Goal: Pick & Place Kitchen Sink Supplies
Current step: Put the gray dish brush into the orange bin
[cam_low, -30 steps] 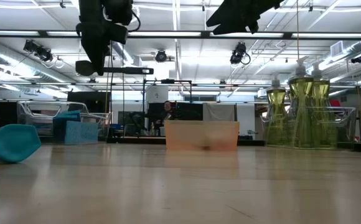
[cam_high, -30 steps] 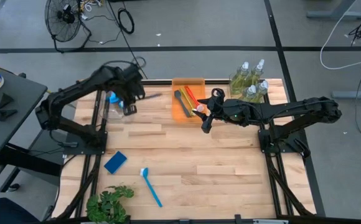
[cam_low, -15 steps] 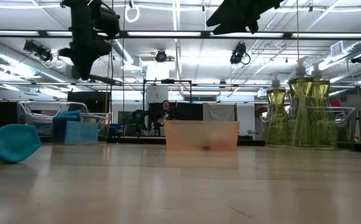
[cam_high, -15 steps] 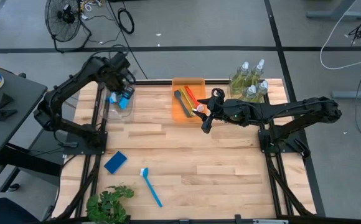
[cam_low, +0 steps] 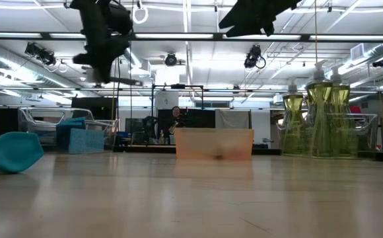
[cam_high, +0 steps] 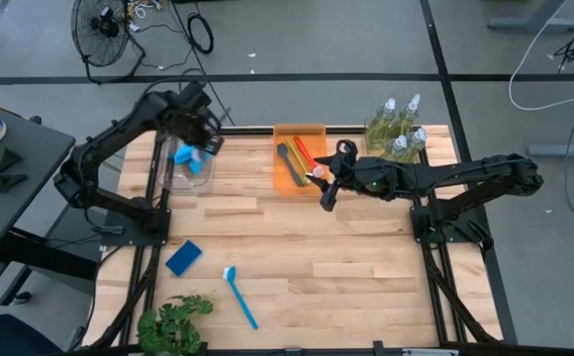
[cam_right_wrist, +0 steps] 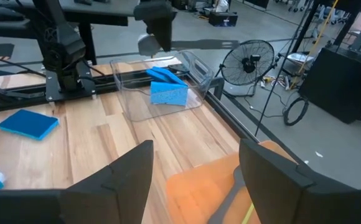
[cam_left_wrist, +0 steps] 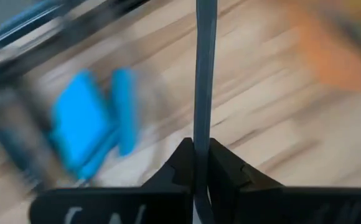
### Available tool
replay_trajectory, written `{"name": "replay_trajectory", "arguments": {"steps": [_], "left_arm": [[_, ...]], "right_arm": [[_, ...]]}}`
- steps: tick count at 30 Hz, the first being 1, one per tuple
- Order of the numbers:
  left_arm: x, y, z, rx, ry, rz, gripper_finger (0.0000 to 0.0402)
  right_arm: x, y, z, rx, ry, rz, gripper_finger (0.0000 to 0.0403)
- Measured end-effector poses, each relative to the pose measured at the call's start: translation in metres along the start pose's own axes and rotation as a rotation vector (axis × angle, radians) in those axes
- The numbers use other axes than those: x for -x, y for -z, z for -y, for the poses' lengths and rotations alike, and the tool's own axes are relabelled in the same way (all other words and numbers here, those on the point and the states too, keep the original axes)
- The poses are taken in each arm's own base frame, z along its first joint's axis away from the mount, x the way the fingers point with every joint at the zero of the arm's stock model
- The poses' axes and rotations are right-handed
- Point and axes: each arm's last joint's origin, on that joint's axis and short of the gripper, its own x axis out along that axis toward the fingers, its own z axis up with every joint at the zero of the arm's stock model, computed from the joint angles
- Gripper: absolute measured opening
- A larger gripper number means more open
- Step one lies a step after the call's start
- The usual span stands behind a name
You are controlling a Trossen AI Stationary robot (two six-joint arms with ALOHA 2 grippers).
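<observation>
Wooden bench (cam_high: 297, 247), orange tray (cam_high: 299, 156) far centre, clear bin (cam_high: 190, 170) far left, pump bottles (cam_high: 398, 129) far right, dark-blue sponge (cam_high: 183, 257), blue brush (cam_high: 239, 297) and leafy plant (cam_high: 173, 323) near left

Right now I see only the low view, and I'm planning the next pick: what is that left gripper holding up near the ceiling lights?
Observer: The left gripper is shut on a thin grey stick-like item.
Operator: What is underneath it?
Observer: It hangs above the far side of the clear bin, which has blue sponges in it.
Operator: And the right one?
Observer: The right gripper is open and empty, over the near right corner of the orange tray.
</observation>
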Motion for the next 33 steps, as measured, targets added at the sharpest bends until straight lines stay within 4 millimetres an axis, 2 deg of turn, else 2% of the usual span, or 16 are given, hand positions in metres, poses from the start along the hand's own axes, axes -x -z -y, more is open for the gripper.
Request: {"name": "replay_trajectory", "arguments": {"steps": [5, 9, 13, 22, 28, 33], "left_arm": [[0.004, -0.016, 0.025, -0.095, 0.299, 0.162, 0.0025], [0.012, -0.026, 0.049, -0.212, 0.547, 0.292, 0.0034], [0.022, -0.029, 0.071, -0.351, 0.730, 0.401, 0.0024], [0.036, -0.023, 0.106, -0.490, 0.859, 0.508, 0.0036], [0.041, -0.018, 0.120, -0.539, 0.905, 0.543, 0.0022], [0.045, -0.013, 0.130, -0.567, 0.938, 0.566, 0.0033]], "right_arm": [[-0.001, 0.000, 0.003, -0.015, 0.010, -0.001, 0.0240], [-0.003, 0.000, 0.007, -0.125, 0.022, -0.001, 0.0240], [-0.006, -0.001, 0.011, -0.204, -0.030, -0.003, 0.0240], [-0.008, -0.021, 0.019, -0.274, -0.160, 0.167, 0.0240], [-0.006, -0.037, 0.026, -0.312, -0.231, 0.330, 0.0240], [-0.006, -0.042, 0.032, -0.325, -0.227, 0.385, 0.0240]]}}
